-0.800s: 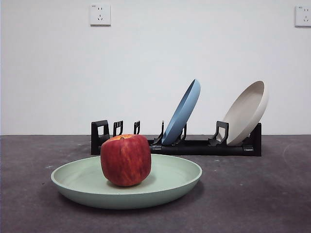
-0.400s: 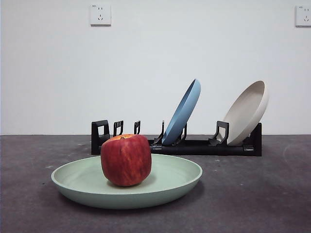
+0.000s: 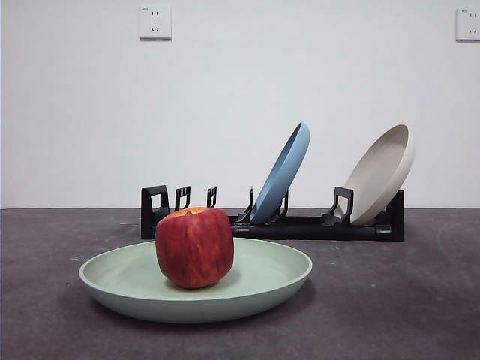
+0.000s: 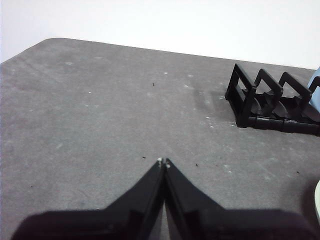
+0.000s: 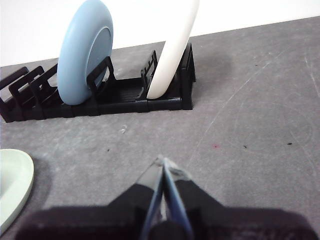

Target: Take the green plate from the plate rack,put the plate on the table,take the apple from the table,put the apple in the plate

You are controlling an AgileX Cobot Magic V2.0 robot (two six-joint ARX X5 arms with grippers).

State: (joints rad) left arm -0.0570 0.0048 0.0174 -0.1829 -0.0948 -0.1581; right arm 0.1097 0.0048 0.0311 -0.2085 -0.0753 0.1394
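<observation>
The green plate lies flat on the table in the front view, in front of the plate rack. The dark red apple sits in the middle of the plate. The plate's rim also shows in the right wrist view and as a sliver in the left wrist view. My left gripper is shut and empty over bare table, apart from the rack's empty end. My right gripper is shut and empty, short of the rack. Neither arm shows in the front view.
A blue plate and a beige plate lean in the rack's middle and right slots; both show in the right wrist view, blue, beige. The rack's left slots hold nothing. A white wall with sockets stands behind.
</observation>
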